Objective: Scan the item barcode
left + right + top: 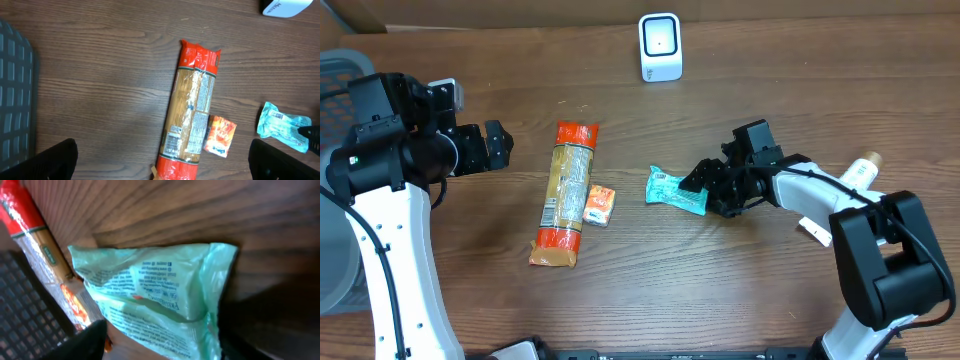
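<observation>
Barely begun: straddling the teal packet (670, 188) with the right hand (706, 192), impossible to tell whether gripping. Holding nothing in the wide-open left hand (500, 147). Yet to reach the scanner (660, 47).

**Two arms over the table (650, 300), one set of jaws wide, the other half-parted**

The left arm (390, 230) rises white from the near-left edge, its black wrist bent toward the middle. The left gripper (490, 147) hangs above the surface with its jaws spread fully (its own wrist camera catches only two dark fingertips (55, 160), one in each bottom corner). The right arm (880, 250) reaches in from the near-right corner, its forearm low and slanting leftward. The right gripper (708, 193) sits down at surface level, jaws parted about halfway, fingers (92, 340) dark and blurred along the bottom of its wrist view. Whether they press on anything cannot be told.
</observation>
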You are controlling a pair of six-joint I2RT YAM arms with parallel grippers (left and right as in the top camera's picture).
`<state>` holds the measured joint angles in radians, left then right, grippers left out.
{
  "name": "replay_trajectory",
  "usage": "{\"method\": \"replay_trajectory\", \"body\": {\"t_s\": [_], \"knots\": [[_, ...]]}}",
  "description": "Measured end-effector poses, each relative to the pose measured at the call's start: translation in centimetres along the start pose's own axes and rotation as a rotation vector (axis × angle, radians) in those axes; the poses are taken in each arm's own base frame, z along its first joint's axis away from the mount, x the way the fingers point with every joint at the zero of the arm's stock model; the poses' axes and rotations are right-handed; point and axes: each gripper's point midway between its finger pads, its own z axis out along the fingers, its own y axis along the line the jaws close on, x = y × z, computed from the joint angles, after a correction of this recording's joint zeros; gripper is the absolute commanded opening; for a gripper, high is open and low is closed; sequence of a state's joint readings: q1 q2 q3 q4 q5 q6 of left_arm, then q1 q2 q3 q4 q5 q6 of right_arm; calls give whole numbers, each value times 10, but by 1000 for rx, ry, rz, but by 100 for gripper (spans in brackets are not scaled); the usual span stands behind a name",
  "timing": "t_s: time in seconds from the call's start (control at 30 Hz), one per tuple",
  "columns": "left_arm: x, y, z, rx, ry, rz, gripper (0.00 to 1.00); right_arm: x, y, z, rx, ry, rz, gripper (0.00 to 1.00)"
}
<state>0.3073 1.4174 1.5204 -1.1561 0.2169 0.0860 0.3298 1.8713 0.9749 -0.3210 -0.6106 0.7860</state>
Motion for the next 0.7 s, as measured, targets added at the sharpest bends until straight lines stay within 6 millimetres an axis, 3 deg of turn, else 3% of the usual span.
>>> {"method": "replay_trajectory", "body": {"t_s": [0.1, 0.13, 0.27, 0.47, 0.7], "knots": [[0, 0, 0, 0, 0, 0, 100, -4, 2, 5, -20, -5, -3, 38], [0, 0, 0, 0, 0, 0, 99, -6, 2, 7, -26, -6, -5, 29], [0, 0, 0, 0, 0, 0, 100, -10, 5, 10, -47, -16, -27, 6], [0, 0, 0, 0, 0, 0, 100, -12, 14, 10, -85, -19, -113, 4], [0, 0, 0, 0, 0, 0, 100, 4, 5, 0, -22, 52, -215, 4]]}}
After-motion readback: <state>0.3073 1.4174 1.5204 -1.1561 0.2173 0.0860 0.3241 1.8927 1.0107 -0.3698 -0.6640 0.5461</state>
